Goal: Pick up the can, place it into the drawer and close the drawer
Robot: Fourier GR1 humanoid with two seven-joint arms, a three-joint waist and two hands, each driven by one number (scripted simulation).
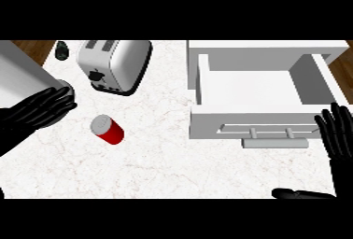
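A red can (108, 129) with a grey lid stands upright on the white marble counter (165, 158), left of centre. The white drawer (262, 88) stands pulled open at the right, its inside bare and its grey bar handle (273, 143) facing me. My left hand (38, 112) is at the left edge, fingers straight and spread, up and to the left of the can and apart from it. My right hand (338, 133) rests at the right edge, fingers straight and pointing up, just right of the drawer's front. Neither hand holds anything.
A silver toaster (114, 65) stands behind the can. A small dark object (63, 50) sits at the counter's back left corner. A large grey appliance (24, 77) fills the far left. Wood floor shows beyond the counter's edges.
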